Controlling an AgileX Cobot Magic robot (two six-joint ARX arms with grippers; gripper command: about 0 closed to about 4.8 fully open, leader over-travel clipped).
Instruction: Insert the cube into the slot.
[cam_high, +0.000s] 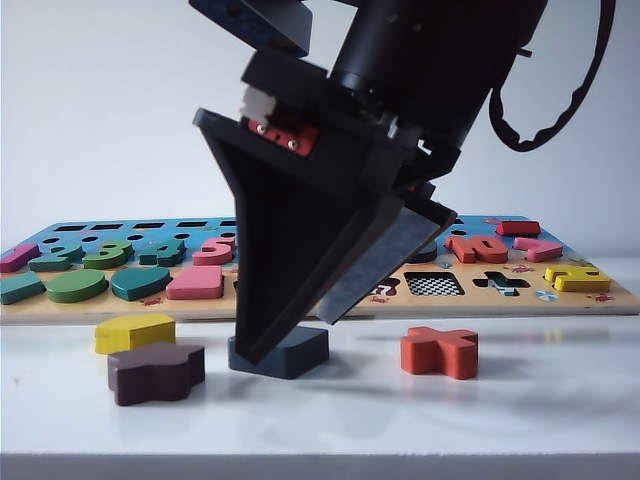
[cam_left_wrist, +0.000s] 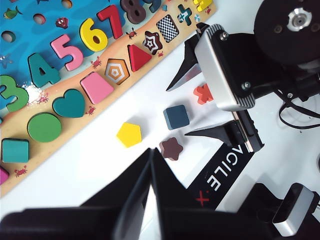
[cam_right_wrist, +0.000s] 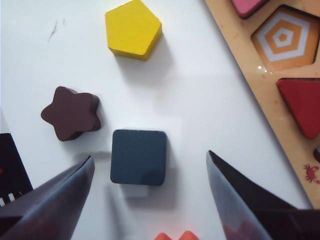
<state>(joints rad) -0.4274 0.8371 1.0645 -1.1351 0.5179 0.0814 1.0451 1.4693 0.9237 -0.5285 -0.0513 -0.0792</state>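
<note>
Scanning the table from nine o'clock across to three: one yellow pentagon block (cam_high: 134, 333) and one brown flower block (cam_high: 155, 372) in front of it, then one navy cube (cam_high: 283, 352) lying flat at the centre, then one orange cross piece (cam_high: 439, 351) — four loose blocks, none in the board yet. Behind them, one puzzle board (cam_high: 560, 303), with the checkerboard slot (cam_high: 434, 284) at about one o'clock from the cube and still bare. Probably left loose on the table so each can be picked up flat from above.

Hanging back off to the side, left gripper (cam_left_wrist: 150, 165) with fingers pressed together, holding nothing. Coming down over the cube, right gripper (cam_right_wrist: 150, 172) spread wide, one finger either side and neither touching the cube yet — judged a straddle ready to pinch its opposite flat sides.
</note>
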